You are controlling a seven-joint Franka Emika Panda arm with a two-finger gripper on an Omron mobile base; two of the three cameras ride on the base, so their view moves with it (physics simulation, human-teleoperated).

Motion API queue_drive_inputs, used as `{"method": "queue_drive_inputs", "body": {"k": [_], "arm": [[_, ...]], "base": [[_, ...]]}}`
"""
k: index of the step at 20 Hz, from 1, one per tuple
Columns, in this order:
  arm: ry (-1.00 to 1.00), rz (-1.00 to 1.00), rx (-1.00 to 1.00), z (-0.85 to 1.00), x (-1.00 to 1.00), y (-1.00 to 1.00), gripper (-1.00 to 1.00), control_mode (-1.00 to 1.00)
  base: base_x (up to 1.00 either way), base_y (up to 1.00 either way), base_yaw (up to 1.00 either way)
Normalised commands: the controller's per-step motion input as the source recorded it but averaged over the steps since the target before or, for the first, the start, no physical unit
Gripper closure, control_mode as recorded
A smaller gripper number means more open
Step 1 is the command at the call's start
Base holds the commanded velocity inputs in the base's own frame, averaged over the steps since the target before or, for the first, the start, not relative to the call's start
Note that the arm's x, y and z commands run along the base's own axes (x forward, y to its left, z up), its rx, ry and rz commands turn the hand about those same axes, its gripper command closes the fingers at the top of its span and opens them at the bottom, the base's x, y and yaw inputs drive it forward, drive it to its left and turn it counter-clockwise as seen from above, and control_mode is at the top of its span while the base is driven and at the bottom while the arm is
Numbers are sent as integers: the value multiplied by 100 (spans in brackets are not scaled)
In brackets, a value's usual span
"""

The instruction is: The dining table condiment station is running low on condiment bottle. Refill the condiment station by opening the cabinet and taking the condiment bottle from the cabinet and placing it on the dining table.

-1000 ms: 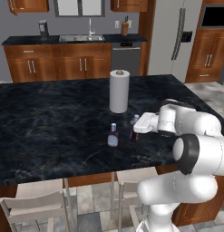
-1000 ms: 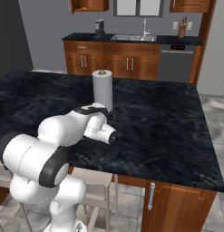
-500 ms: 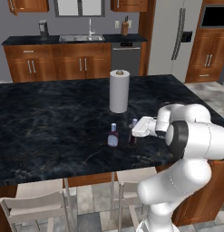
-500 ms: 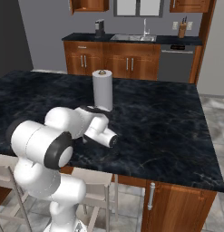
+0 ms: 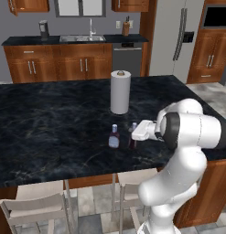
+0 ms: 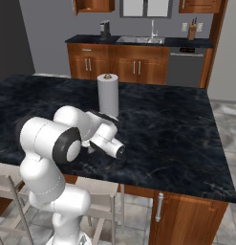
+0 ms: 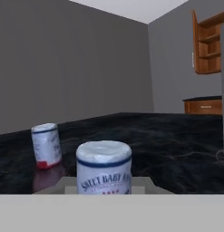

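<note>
The dining table [image 5: 50, 123] is the big black marble island. Near its front edge stand two small dark bottles with pale caps. My gripper [image 5: 135, 135] reaches in from the right and is shut on the right-hand condiment bottle [image 5: 132, 140], which is upright at the tabletop. The other bottle [image 5: 114, 136] stands free just to its left. In the hand view the held condiment bottle [image 7: 104, 170] sits close at bottom centre, with the second bottle [image 7: 46, 146] to its left. A reddish wood wall cabinet [image 7: 208, 43] shows its shelves at the upper right.
A tall white paper-towel roll [image 5: 120, 91] stands on the island behind the bottles. Pale chairs [image 5: 32, 205] are tucked under the near edge. A sink counter [image 5: 73, 41] and a refrigerator [image 5: 178, 36] line the back wall.
The arm's upper links have swung round and folded closer over the table edge. The gripper and its bottle have stayed almost in place beside the other bottle.
</note>
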Motion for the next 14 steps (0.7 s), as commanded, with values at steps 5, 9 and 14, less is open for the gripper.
{"method": "queue_drive_inputs", "body": {"k": [5, 9, 14], "arm": [[0, 0, 0, -24, 17, 0, 100, -100], [0, 0, 0, -20, 12, 0, 100, -100], [0, 0, 0, -13, 0, 0, -100, -100]], "base": [[0, 0, 0], [0, 0, 0], [0, 0, 0]]}}
